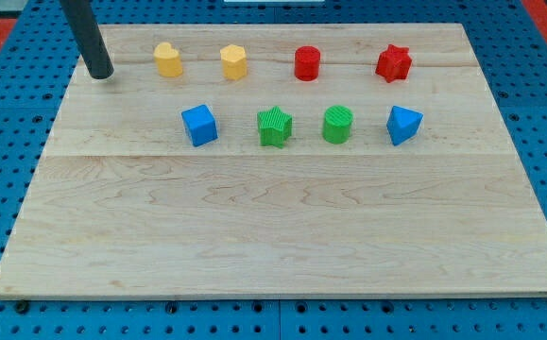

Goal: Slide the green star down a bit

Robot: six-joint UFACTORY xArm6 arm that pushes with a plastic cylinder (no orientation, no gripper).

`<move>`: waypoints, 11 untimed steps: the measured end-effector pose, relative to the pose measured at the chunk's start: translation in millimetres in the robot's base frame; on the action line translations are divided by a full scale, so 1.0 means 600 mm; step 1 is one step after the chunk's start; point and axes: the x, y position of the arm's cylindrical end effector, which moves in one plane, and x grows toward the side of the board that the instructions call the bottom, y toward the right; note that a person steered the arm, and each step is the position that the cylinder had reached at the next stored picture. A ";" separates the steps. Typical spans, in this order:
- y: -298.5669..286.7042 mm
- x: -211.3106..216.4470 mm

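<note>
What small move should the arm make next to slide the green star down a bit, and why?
Probably carry my tip toward the view's right, to just above the green star. The tip sits near the board's top-left corner, far from the star, and a downward push must start from the star's upper side.

You're looking at a lab-style test bench: a pale wooden tabletop (pixel 282 236) sits on a blue perforated base (pixel 8 104) with a regular hole grid, and small coloured blocks are set out on it in two neat rows.
</note>
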 end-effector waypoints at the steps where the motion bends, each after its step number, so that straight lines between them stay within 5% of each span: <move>1: 0.000 0.000; 6: 0.036 0.027; 9: 0.418 0.104; 11: 0.430 0.311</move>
